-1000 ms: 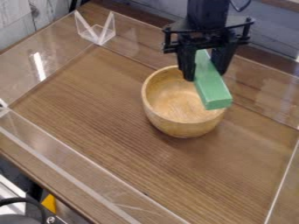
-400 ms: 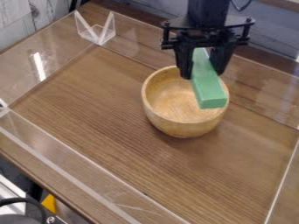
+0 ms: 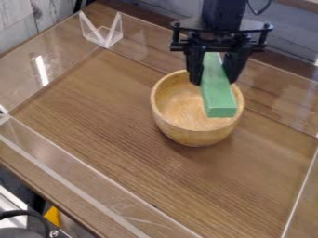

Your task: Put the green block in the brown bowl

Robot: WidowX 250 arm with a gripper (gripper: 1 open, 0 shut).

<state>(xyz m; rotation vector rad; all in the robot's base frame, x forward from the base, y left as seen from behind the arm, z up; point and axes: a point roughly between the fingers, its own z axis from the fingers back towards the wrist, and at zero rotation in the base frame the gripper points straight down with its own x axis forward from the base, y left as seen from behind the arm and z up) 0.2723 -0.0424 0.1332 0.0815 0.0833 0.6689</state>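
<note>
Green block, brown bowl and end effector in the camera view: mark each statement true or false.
1. The end effector grips the flat green rectangular block. True.
2. The green block lies flat on the wooden tabletop. False: it hangs from the end effector, seen over the bowl.
3. The round light-brown wooden bowl is tipped on its side. False: it stands upright.
4. The block hides part of the bowl from this view. True.
</note>
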